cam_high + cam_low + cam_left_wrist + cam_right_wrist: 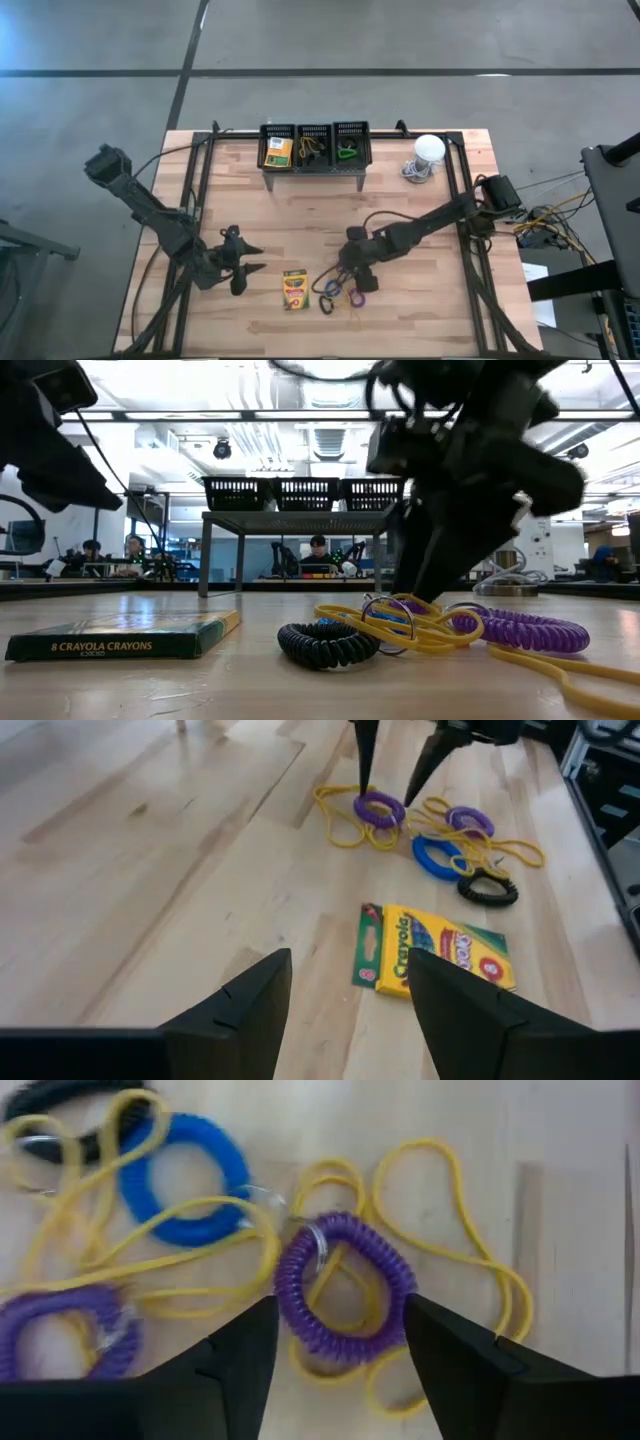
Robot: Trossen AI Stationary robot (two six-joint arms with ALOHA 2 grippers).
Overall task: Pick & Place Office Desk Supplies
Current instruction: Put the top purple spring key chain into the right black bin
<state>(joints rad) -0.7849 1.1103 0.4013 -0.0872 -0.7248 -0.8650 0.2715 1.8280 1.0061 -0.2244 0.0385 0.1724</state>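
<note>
Two purple coil loops (345, 1285), one blue (185, 1190), one black (488, 890); right claw (340, 1345) wide above.

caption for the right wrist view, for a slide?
Right end effector open above a purple coil loop lying on tangled yellow rubber bands, beside a blue loop.

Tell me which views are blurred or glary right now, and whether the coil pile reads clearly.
Low view: the right gripper is a dark mass against bright ceiling lights; the black coil and crayon box look sharp. Right wrist view: the purple coil is slightly soft, yet its colour reads clearly. Left wrist view: soft sheen on the table. High view: even light.
</note>
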